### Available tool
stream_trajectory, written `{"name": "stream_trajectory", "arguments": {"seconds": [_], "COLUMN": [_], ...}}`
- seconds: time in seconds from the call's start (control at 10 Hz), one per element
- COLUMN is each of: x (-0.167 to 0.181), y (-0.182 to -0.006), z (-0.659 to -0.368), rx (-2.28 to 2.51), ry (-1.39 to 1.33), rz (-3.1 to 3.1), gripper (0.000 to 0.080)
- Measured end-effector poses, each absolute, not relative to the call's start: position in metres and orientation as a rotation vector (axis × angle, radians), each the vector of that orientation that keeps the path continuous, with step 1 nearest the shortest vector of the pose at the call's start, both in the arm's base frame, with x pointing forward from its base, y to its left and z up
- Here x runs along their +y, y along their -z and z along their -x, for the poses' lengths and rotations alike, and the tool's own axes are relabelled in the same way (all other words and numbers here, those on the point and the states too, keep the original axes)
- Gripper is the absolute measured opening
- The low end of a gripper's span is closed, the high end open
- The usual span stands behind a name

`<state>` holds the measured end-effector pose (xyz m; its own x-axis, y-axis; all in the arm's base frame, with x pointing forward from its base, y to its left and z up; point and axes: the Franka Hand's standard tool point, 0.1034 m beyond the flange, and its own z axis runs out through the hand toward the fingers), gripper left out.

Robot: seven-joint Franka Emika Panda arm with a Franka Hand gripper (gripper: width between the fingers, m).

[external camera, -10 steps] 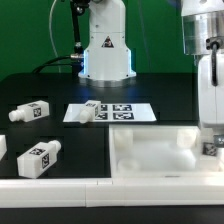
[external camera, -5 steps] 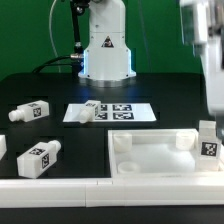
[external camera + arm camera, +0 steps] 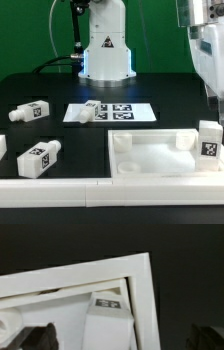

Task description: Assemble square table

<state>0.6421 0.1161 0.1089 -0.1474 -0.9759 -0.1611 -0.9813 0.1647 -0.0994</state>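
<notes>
Standing in a corner of the white tabletop (image 3: 150, 160), at the exterior view's right, you have an upright leg (image 3: 210, 140) with its black-and-white tag facing the camera. The tabletop lies flat on the black bench (image 3: 80, 140), near its front edge, with its raised rim up.

Your claw (image 3: 125, 336) is released. In the wrist view its two dark fingertips (image 3: 42, 335) sit wide apart with nothing gripped. The upright leg (image 3: 110, 319) shows between them, clear of both, tucked just inside the tabletop's corner rim (image 3: 140, 280).

In the exterior view, the white arm (image 3: 208, 50) hangs above that corner, just above the leg. The frame's right edge cuts it off, so the claw itself cannot be made out there. You cannot tell from either view whether the leg is seated fully in its socket.

Two loose legs (image 3: 30, 110) lie on their sides on the bench at the exterior view's left, one behind the other (image 3: 38, 158). A third leg (image 3: 2, 148) is cut off by the left edge. The marker board (image 3: 112, 112) lies flat between them and the robot base (image 3: 107, 55). The wrist view is soft, and the far fingertip nearly blends into the dark bench.
</notes>
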Motion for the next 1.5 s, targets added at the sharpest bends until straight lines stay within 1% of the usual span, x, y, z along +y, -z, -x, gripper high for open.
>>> {"name": "stream_trajectory", "arguments": {"seconds": [0.3,0.4,0.5,0.6,0.9,1.0,1.1,1.2,1.3,1.4,1.5], "x": [0.113,0.102,0.084,0.071,0.070,0.065,0.046,0.023,0.005,-0.017,-0.032], "y": [-0.109,-0.115,-0.121,-0.122,-0.119,-0.119,-0.114,-0.098,-0.101,-0.101,-0.093], "z": [-0.642,-0.641,-0.641,-0.643,-0.642,-0.643,-0.642,-0.625,-0.623,-0.628,-0.627], "rx": [2.174,2.092,1.914,1.831,1.631,1.485,1.301,1.183,1.060,0.923,0.856], "ry": [-0.032,-0.016,0.018,0.060,0.115,0.133,0.171,0.150,0.107,0.156,0.181], "rz": [1.999,2.084,2.248,2.304,2.453,2.552,2.658,2.746,2.816,2.876,2.916], "gripper": [0.0649,0.0649,0.0649,0.0649,0.0649,0.0649,0.0649,0.0649,0.0649,0.0649,0.0649]}}
